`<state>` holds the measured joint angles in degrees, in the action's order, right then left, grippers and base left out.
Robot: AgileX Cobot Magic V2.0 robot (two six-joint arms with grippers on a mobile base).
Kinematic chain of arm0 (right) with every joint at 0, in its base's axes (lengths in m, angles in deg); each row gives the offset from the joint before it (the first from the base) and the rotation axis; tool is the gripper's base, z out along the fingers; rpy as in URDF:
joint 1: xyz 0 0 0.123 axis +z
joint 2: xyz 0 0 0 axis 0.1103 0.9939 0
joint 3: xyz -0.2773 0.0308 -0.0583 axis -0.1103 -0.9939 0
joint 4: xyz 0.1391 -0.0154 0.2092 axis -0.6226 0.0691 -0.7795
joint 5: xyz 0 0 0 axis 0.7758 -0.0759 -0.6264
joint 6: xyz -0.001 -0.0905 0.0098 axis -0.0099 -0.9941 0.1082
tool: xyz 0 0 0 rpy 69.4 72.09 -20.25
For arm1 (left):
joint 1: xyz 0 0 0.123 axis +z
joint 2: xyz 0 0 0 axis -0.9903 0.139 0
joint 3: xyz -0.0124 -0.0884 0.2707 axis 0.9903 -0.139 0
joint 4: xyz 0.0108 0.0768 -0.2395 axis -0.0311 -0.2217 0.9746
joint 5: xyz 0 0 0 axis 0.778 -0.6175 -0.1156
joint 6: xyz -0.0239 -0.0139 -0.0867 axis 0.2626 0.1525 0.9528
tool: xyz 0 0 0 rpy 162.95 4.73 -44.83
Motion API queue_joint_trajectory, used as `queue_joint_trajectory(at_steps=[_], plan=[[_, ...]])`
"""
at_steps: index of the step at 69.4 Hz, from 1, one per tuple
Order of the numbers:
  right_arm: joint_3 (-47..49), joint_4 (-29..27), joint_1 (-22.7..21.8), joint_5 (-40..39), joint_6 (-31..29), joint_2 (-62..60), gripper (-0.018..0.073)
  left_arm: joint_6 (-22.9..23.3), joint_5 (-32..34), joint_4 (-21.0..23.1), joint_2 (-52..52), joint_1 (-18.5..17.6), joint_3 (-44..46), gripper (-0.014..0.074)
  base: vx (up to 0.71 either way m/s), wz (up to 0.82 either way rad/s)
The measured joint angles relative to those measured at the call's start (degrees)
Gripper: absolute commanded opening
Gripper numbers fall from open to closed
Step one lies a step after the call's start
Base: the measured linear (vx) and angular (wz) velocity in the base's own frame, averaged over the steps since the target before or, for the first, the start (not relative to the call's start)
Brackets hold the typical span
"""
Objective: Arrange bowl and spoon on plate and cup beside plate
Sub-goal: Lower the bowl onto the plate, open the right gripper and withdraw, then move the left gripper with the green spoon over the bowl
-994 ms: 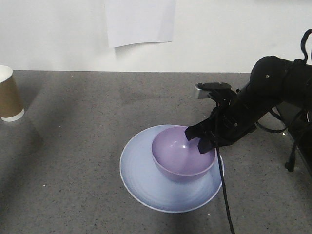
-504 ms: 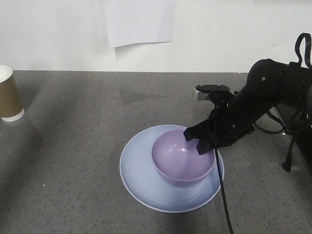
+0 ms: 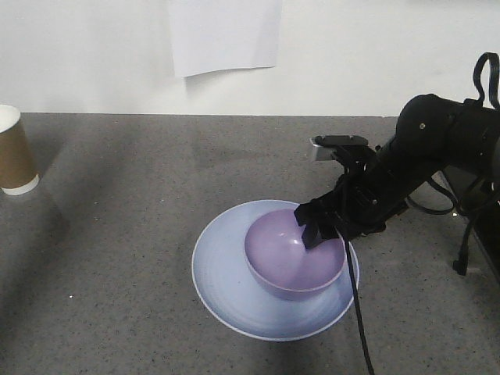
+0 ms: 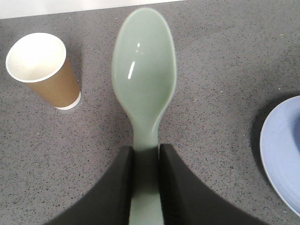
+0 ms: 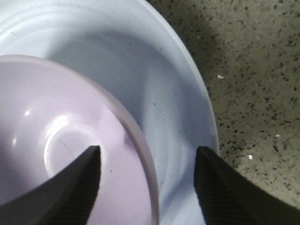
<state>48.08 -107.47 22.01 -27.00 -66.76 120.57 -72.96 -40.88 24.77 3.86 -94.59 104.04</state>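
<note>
- Front view: finding the round, deep lavender-purple plastic bowl (image 3: 289, 262) sitting on the round, shallow pale blue plate (image 3: 223, 269), off-centre toward the plate's right side, on the grey speckled table (image 3: 141, 180).
- Reaching in from the right with the right gripper (image 3: 319, 231), low at the bowl's far right rim; not being able to read the jaw gap from this angle.
- Noting the tall brown paper cup (image 3: 16, 152) standing upright at the far left, well apart from the plate.
- Left wrist view: pinching the flat handle of the small pale mint-green plastic spoon (image 4: 144, 89) in the narrow jaws of the left gripper (image 4: 145, 154), scoop pointing away, with the cup (image 4: 44, 70) to the left and the plate's edge (image 4: 283, 150) to the right.
- Right wrist view: showing the right gripper (image 5: 147, 152) spread wide, one finger inside the bowl (image 5: 56, 136), the other outside over the plate (image 5: 164, 93), the rim between them and apparently touching neither.
- Judging the bowl as set down and let go; lifting straight up with jaws wide, so that neither finger catches the rim and drags or tips the bowl.
- Bringing the spoon in only once the right arm is clear, then fetching the cup to the plate's side.
</note>
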Motion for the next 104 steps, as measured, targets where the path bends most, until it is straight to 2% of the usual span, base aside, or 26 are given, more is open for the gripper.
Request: queue_joint_trajectory(at_steps=[18,38,47,54,64,82,85,93,104], plan=[[0.0,1.4,0.0,0.1,0.3,-5.6,0.0507,0.0,0.0,0.0,0.0,0.0,0.0,-0.0007,0.00,0.00],[0.0,8.3,0.0,3.0,4.9,-19.3,0.0507,-0.1,0.0,0.0,0.0,0.0,0.0,-0.0007,0.00,0.00],[0.0,11.7,0.0,5.9,6.5,-28.1,0.0507,-2.2,0.0,0.8,0.0,0.0,0.0,-0.0007,0.00,0.00],[0.0,14.4,0.0,7.1,8.0,-33.1,0.0507,-4.6,0.1,3.4,0.0,0.0,0.0,-0.0007,0.00,0.00],[0.0,18.0,0.0,7.8,9.9,-37.6,0.0507,-10.8,1.2,9.7,0.9,0.0,0.0,-0.0007,0.00,0.00],[0.0,19.0,0.0,8.2,10.4,-39.8,0.0507,-25.7,3.1,25.4,8.7,-0.1,0.0,-0.0008,0.00,0.00],[0.0,19.0,0.0,8.2,10.4,-39.8,0.0507,-27.5,3.2,26.8,10.4,-0.5,0.0,-0.0008,0.00,0.00],[0.0,19.0,0.0,8.2,10.4,-39.8,0.0507,-31.3,5.2,28.5,14.5,-3.6,0.0,-0.0008,0.00,0.00],[0.0,19.0,0.0,8.2,10.9,-39.8,0.0507,-35.7,8.3,29.1,20.7,-11.6,0.0,-0.0008,0.00,0.00]])
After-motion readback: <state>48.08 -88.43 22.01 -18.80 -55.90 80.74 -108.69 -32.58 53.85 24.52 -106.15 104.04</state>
